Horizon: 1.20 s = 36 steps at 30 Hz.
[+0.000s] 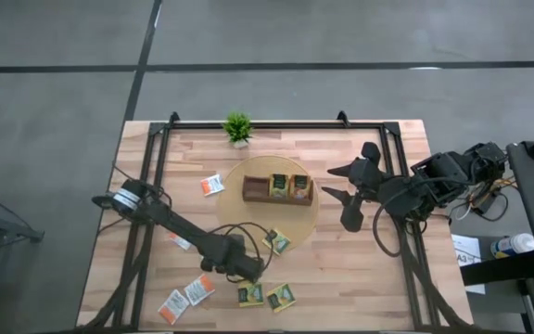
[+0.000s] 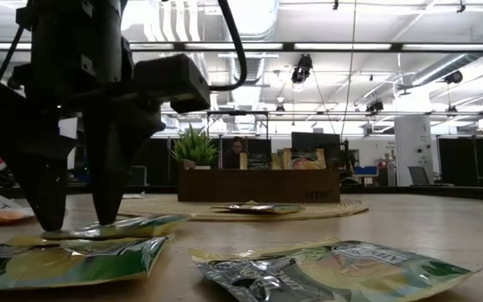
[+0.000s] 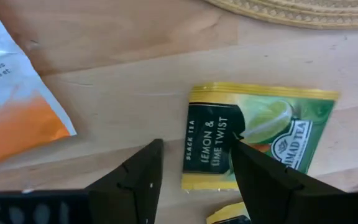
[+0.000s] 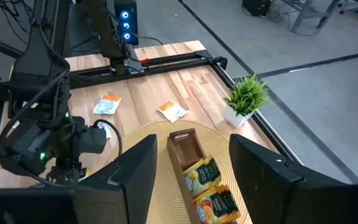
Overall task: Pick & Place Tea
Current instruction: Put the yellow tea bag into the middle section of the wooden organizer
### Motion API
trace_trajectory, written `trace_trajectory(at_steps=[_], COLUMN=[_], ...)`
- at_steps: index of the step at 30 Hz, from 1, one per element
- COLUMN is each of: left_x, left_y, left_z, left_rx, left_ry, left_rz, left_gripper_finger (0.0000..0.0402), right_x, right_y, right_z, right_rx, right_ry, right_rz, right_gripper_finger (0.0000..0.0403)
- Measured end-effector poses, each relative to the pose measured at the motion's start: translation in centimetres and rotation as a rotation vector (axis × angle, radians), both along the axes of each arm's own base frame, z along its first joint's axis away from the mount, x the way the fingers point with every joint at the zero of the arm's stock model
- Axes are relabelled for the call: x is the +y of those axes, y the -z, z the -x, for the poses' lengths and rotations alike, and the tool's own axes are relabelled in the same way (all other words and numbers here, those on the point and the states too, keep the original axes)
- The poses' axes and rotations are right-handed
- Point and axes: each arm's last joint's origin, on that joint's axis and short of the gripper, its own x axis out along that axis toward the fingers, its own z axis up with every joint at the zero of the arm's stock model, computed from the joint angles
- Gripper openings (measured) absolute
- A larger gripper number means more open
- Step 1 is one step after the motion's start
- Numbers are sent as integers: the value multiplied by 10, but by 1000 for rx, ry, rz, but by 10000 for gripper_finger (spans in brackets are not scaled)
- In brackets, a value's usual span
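At the table's near edge — left gripper (image 1: 250,275) poised over loose tea, right gripper (image 1: 341,190) waiting beside the brown tray (image 1: 277,190).

Item: green-and-yellow sachet (image 3: 253,137), flat on the wood just off the woven mat (image 3: 303,12), label reading "BLACK TEA", "LEMON & LIME TWIST" and part of "AHMAD TEA". Left fingers (image 3: 135,180) spread, one tip over the sachet's edge, nothing grasped; right claw likewise released and empty. Step judged: the pick, not yet closed — next calls for lowering, pinching the thin edge, then carrying to the tray. White-and-orange sachet (image 3: 17,112) lies beside it, its print too cropped to read.
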Motion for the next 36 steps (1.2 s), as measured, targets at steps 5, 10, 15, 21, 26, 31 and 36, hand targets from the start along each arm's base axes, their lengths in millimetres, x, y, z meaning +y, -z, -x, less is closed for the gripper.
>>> trace_trajectory(at_steps=[5, 10, 15, 21, 26, 31, 36], left_x=[1, 1, 2, 4, 5, 5, 6], left_y=[4, 5, 6, 14, 17, 16, 1], left_z=[2, 2, 2, 8, 10, 10, 11], left_rx=[-1, -4, -2, 28, 35, 24, -17], left_ry=[7, 13, 14, 18, 48, 59, 79], left_rz=[0, -11, -17, -33, -51, -66, -65], left_gripper_finger=[190, 190, 176, 62, 6, 1, 0], right_x=[0, 0, 0, 0, 0, 0, 0], right_y=[0, 0, 0, 0, 0, 0, 0], right_z=[0, 0, 0, 0, 0, 0, 0], right_rx=[0, 0, 0, 0, -1, -1, -1], right_ry=[0, 0, 0, -1, 0, 0, 0], right_rz=[0, 0, 0, 2, 0, 0, 0], right_gripper_finger=[199, 199, 199, 199, 199, 199, 199])
